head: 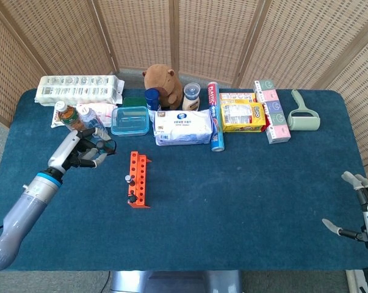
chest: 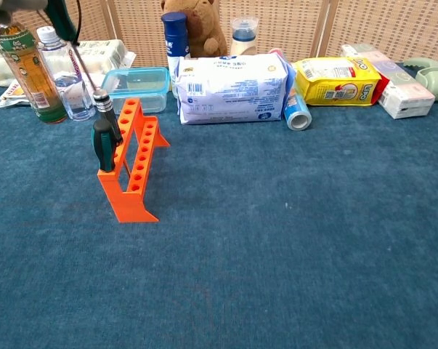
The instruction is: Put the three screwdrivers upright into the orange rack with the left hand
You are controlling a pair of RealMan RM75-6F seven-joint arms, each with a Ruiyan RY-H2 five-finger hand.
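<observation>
The orange rack point(head: 138, 179) point(chest: 134, 164) lies left of the table's middle. Two screwdrivers stand upright in its near end, one point(head: 129, 179) behind the other point(head: 132, 198); the chest view shows the green handle of one point(chest: 103, 142). My left hand point(head: 80, 154) hovers left of the rack's far end and grips a third screwdriver point(head: 105, 146) point(chest: 61, 16) by its dark green handle. In the chest view its shaft slants down toward the rack. My right hand point(head: 364, 209) is at the table's right front edge, fingers apart and holding nothing.
Two bottles point(head: 69, 116) point(chest: 28, 73) and a clear lidded box point(head: 130, 120) stand just behind my left hand. Along the back are a wipes pack point(head: 184, 127), a plush toy point(head: 162, 82), cans, snack boxes and a lint roller point(head: 303, 115).
</observation>
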